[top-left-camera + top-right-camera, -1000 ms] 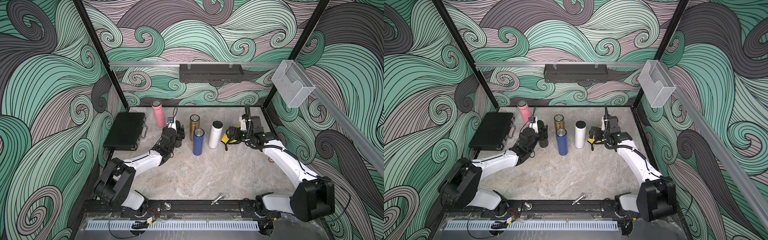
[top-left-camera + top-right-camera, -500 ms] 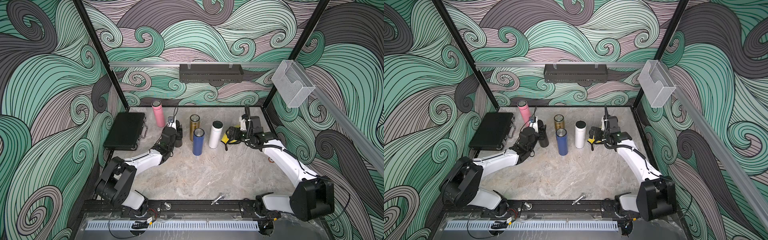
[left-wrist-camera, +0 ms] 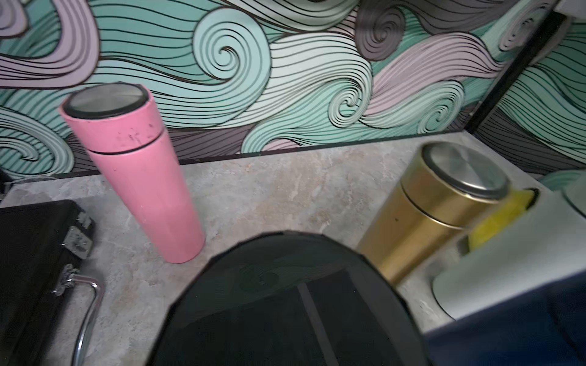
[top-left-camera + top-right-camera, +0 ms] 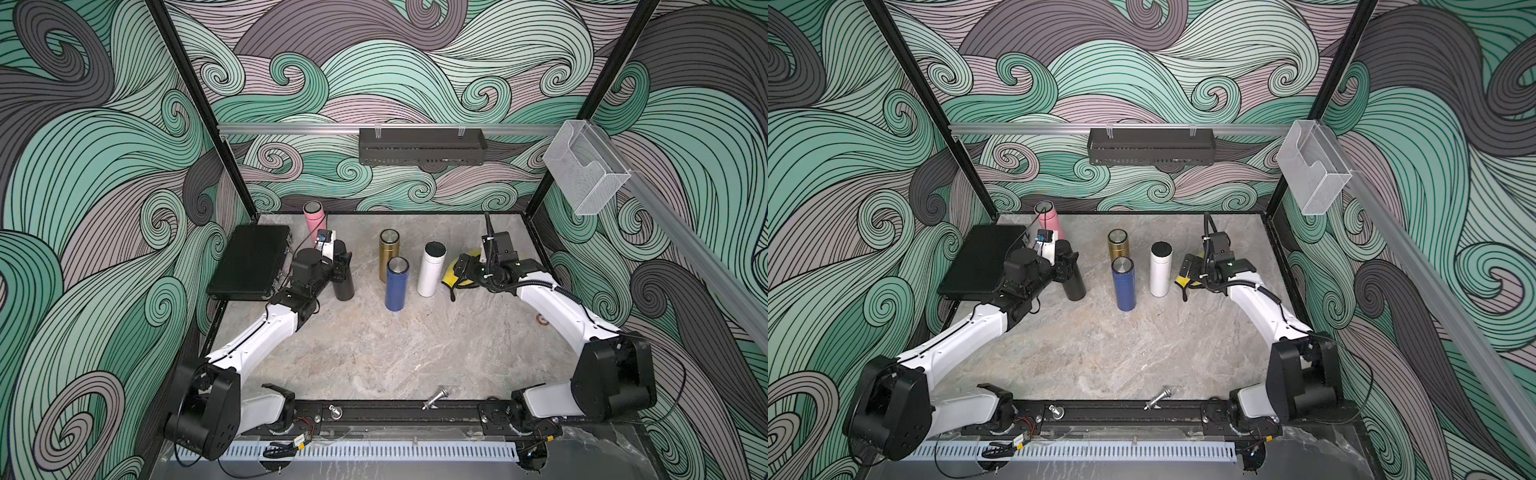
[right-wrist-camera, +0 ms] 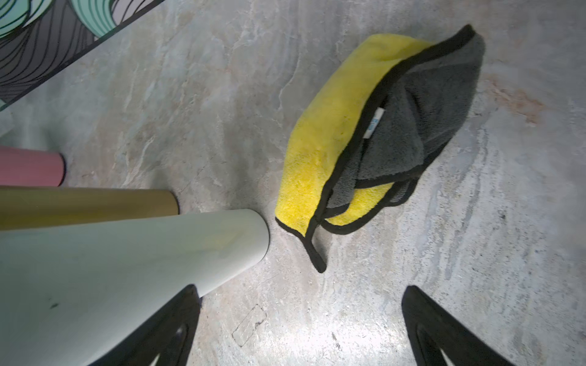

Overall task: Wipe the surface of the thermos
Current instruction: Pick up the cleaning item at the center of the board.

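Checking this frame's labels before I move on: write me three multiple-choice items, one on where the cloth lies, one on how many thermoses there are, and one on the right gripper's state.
1. Where does the cloth lie?
A. On the black case
B. On the table beside the white thermos
C. In the clear wall bin

2. How many thermoses stand on the table?
A. Three
B. Four
C. Five

3. What state is the right gripper in?
A. Open, holding nothing
B. Shut on the cloth
C. Shut on the white thermos

Key:
1 B: the right wrist view shows it crumpled on the table near that thermos's base.
2 C: both top views show the pink thermos, black thermos, gold thermos, blue thermos and the white one.
3 A: its fingers stand apart over bare table.
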You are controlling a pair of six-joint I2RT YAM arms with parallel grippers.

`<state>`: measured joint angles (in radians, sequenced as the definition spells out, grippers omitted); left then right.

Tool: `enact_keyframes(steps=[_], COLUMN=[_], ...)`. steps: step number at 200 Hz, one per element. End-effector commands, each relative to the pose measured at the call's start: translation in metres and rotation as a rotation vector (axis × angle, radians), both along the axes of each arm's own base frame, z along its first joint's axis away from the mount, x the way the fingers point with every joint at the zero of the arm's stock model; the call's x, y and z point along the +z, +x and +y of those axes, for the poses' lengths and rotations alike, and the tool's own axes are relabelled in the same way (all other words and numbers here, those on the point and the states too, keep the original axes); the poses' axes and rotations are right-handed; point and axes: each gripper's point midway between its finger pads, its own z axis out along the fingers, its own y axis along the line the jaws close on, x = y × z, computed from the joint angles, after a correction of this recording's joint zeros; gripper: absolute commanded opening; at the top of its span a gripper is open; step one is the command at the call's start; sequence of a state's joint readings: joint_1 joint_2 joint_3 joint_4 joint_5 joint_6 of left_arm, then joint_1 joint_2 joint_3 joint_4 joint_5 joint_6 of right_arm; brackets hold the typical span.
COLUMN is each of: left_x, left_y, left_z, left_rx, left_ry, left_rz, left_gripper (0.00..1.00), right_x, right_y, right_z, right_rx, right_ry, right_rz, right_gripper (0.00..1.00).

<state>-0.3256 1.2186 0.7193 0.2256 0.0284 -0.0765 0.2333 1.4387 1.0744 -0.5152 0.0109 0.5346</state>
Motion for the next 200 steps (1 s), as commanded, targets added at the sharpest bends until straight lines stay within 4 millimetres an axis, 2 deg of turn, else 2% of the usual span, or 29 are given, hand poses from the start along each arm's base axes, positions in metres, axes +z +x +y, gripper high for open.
enact_keyframes(steps=[1,26,59,95,115,147,200], left_x=[0.027,0.032,0.027,0.021,0.019,0.021,0.024], left_y=[-0.009,-0.008,-0.016,-0.025,-0.027,-0.027,-0.028], left_z=[-0.013,0.0,0.011,0.015,0.015,0.014,0.01], left_rx=[-0.097,-0.003,0.067,0.075,0.075,0.07,0.052], left_ry=[-0.013,-0.046,-0.082,-0.101,-0.115,-0.128,-0.148], left_rz=[-0.037,-0.029,0.025,0.02,0.018,0.008,-0.004], left_gripper=[0.0,0.0,0.0,0.0,0.0,0.0,0.0], right_x=[0.002,-0.008,-0.024,-0.044,-0.059,-0.091,-0.109], right_y=[0.004,0.01,0.028,0.054,0.063,0.067,0.075], right_z=[-0.032,-0.055,-0.067,-0.052,-0.055,-0.06,-0.067], right_rx=[-0.138,-0.197,-0.188,-0.133,-0.155,-0.184,-0.209], right_ry=[-0.09,-0.134,-0.21,-0.167,-0.166,-0.186,-0.182], right_rz=[0.035,0.082,0.143,0.135,0.165,0.245,0.286], right_gripper=[0.99,0.99,0.99,0.99,0.99,0.99,0.99])
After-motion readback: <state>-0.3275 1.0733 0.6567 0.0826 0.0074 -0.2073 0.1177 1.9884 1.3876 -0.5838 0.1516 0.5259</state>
